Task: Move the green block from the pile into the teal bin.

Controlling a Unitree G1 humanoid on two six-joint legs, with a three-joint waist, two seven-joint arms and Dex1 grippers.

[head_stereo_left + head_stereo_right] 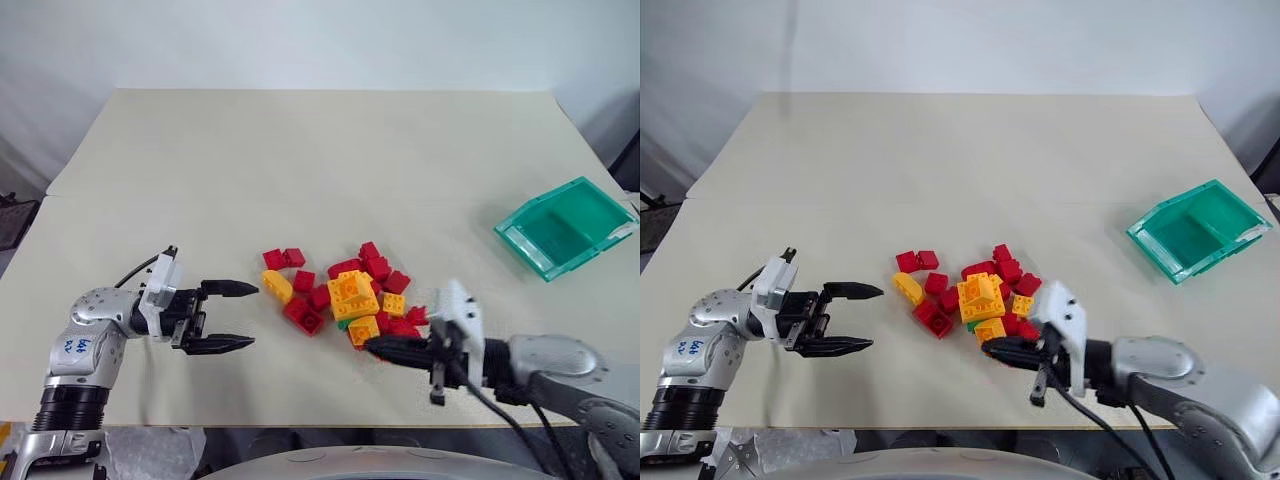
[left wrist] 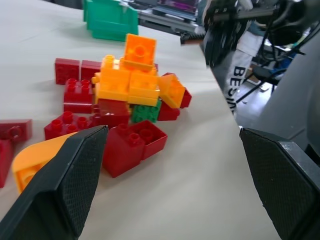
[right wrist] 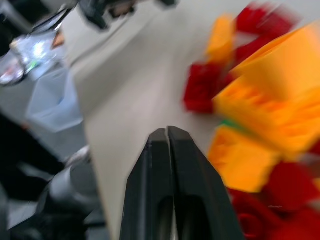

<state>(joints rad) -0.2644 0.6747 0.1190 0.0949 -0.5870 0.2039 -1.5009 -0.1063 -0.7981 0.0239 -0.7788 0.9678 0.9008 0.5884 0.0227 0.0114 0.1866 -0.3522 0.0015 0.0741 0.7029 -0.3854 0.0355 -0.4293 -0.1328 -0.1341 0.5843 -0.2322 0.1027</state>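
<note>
Peeking from under yellow bricks, the green block (image 2: 145, 112) shows one studded face; right claw (image 1: 372, 347) pinched empty, left claw (image 1: 240, 315) wide open

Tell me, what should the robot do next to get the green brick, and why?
Probably reopen the right gripper: its fingers are pressed shut with nothing between them beside the pile, and the green block sits wedged under yellow bricks, far from the teal bin.

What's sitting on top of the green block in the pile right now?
Yellow-orange bricks are stacked on the green block, with red bricks crowding its base. One green studded face shows in the left wrist view; the rest is mostly covered.
</note>
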